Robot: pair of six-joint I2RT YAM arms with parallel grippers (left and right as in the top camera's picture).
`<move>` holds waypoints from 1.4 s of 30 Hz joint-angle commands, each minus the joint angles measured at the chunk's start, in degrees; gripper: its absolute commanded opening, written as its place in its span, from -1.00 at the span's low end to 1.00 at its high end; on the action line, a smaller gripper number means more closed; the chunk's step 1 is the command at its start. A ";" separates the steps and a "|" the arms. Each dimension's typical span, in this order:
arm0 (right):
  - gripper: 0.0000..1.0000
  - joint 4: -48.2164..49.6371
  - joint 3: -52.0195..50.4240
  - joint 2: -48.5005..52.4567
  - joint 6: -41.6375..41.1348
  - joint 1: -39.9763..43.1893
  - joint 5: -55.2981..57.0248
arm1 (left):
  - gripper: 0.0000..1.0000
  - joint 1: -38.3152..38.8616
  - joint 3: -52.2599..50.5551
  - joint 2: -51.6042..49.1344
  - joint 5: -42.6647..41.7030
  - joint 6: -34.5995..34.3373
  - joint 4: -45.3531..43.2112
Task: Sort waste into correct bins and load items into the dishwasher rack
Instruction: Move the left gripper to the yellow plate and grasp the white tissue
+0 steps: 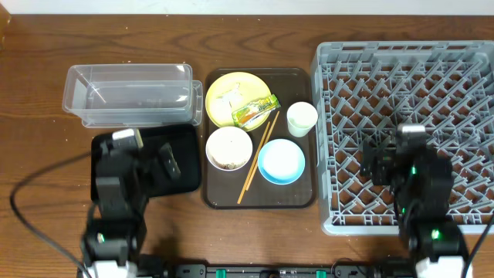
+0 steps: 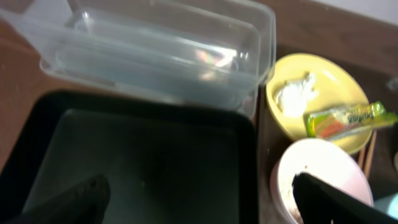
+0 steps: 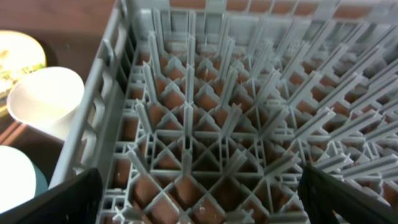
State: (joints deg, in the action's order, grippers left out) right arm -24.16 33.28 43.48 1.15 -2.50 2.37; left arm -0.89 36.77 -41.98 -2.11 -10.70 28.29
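The pale yellow plate (image 1: 238, 85) holds the green-and-orange wrapper (image 1: 256, 112) and the white tissue (image 1: 226, 100). The white bowl (image 1: 228, 147) has food scraps in it. The light blue bowl (image 1: 281, 161), the white cup (image 1: 301, 118) and the chopsticks (image 1: 258, 158) lie on the brown tray (image 1: 297, 197). My left gripper (image 2: 199, 199) is open and empty above the black tray (image 2: 143, 155), in front of the clear tub (image 2: 161, 50). My right gripper (image 3: 199, 199) is open and empty above the grey rack (image 3: 217, 112).
The rack (image 1: 432, 85) fills the right side. The clear tub (image 1: 127, 94) and the black tray (image 1: 185, 147) stand at the left. In the left wrist view the plate (image 2: 336, 74), wrapper (image 2: 348, 118) and white bowl (image 2: 323, 168) are at the right. The cup (image 3: 43, 99) is just outside the rack wall.
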 commanded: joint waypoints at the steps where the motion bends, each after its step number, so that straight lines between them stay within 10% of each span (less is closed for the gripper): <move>1: 0.99 -5.79 8.33 6.75 0.66 0.61 -0.04 | 0.93 0.33 9.64 -7.56 -4.15 -0.50 5.38; 11: 0.98 -22.10 23.56 19.47 0.63 0.61 -1.70 | 0.93 0.33 28.72 -22.34 -9.57 -0.52 26.21; 42: 0.98 -20.90 23.93 19.15 0.63 0.61 -1.79 | 0.64 17.59 29.38 -57.83 -3.17 10.75 -16.13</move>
State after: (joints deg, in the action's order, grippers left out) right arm -45.17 55.79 62.89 1.15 -2.50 0.86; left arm 16.73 64.69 -97.03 -6.83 -1.50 13.17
